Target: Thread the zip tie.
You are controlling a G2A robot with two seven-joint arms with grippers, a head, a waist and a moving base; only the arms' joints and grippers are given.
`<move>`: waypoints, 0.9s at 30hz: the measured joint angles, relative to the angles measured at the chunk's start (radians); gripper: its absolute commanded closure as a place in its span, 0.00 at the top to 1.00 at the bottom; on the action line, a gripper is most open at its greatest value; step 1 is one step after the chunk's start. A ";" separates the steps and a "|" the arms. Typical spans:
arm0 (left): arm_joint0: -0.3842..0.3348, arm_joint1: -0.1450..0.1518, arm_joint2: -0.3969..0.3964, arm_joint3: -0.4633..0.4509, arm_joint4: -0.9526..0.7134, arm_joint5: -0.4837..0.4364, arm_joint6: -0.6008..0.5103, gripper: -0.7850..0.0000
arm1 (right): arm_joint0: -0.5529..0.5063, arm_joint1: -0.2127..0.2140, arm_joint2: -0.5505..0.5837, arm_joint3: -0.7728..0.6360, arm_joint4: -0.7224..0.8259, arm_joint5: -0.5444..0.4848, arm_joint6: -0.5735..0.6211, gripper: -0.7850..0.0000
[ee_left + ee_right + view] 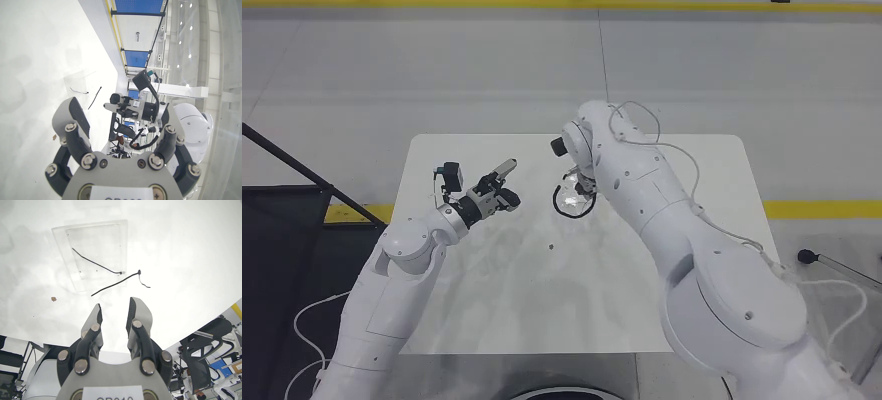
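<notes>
Ok, I see one zip tie (94, 263) (black) in the clear tray (62, 247), second tie (117, 282) at its rim, maybe overlapping; left gripper (122, 106) wide, right gripper (115, 303) narrower, both empty.

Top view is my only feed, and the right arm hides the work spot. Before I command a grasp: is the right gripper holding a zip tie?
Observer: No. The right gripper is open and empty, above the table.
Operator: Where are the ties, then?
Observer: One zip tie lies flat inside a clear tray.
Operator: Only that one?
Observer: No. A second zip tie lies on the table just outside the tray, ahead of the open gripper.
</notes>
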 measured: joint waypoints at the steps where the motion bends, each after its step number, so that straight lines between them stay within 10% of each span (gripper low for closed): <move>1: 0.000 0.000 0.000 0.000 0.000 0.000 0.000 1.00 | 0.008 0.004 0.004 0.009 0.003 -0.016 -0.012 0.45; 16: 0.000 0.000 0.000 0.000 0.000 0.000 0.000 1.00 | 0.027 0.132 0.095 0.143 0.143 -0.579 -0.344 0.50; 19: 0.000 0.000 0.000 0.000 0.000 0.000 0.000 1.00 | 0.018 0.154 0.103 0.144 0.152 -0.633 -0.366 1.00; 27: 0.000 0.000 0.000 0.000 0.000 0.000 0.000 1.00 | 0.025 0.161 0.105 0.144 0.147 -0.616 -0.333 1.00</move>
